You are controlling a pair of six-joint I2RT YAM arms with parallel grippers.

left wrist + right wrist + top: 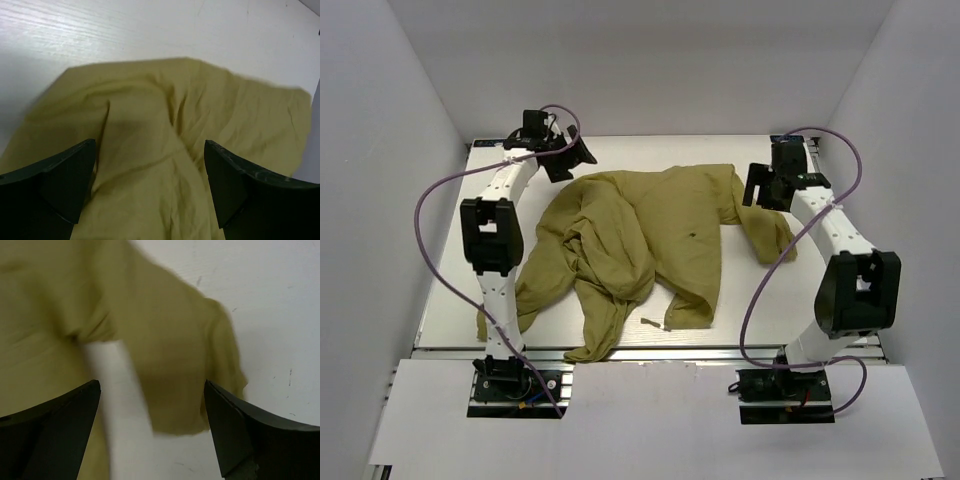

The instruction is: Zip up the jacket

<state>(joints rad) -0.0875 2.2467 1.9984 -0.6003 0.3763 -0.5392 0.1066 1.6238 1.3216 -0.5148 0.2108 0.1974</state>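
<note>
The olive-yellow jacket [640, 245] lies crumpled across the middle of the white table, one sleeve reaching to the right, folds bunched toward the front. My left gripper [572, 158] hovers open and empty above the jacket's far left edge; in the left wrist view its gripper [150, 190] frames wrinkled fabric [165, 130]. My right gripper [767, 187] hovers open and empty over the right sleeve; in the right wrist view its gripper [152, 432] stands above the sleeve end [185, 380]. I cannot make out the zipper; a small pale tab [652, 322] lies at the front hem.
White walls enclose the table [450, 290] on the left, back and right. Purple cables [425, 205] loop from both arms. An aluminium rail [700, 352] runs along the near edge between the arm bases.
</note>
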